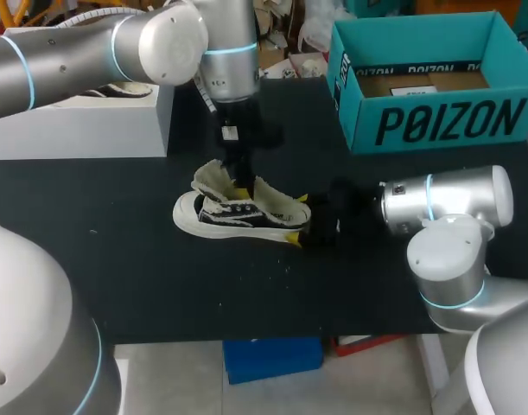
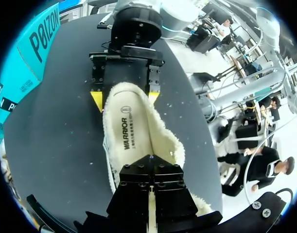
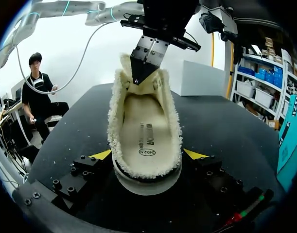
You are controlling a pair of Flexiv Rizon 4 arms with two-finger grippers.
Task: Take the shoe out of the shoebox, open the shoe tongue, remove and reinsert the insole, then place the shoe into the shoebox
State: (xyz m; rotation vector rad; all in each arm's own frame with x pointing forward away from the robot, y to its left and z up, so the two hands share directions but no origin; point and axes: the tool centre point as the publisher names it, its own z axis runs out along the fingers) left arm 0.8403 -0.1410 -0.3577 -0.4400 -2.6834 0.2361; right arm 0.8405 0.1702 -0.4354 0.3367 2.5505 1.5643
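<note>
A black low shoe [image 1: 239, 213] with a white sole and cream fleece lining lies on the black table, toe pointing left. Its insole [image 2: 137, 127] lies flat inside it. My right gripper [image 1: 296, 220] holds the heel, one yellow-tipped finger against each side of it [image 3: 148, 154]. From above, my left gripper [image 1: 239, 183] comes down into the front of the shoe. Its fingers are shut, with the tips [image 2: 150, 159] pressed down at the insole's toe end. I cannot tell whether they pinch anything. The teal shoebox [image 1: 428, 104] stands open at the back right.
A white box [image 1: 82, 130] stands at the back left of the table, with a dark shoe lying on it. The table [image 1: 160, 285] is bare black in front of the shoe. Small cream crumbs of fleece lie near the sole.
</note>
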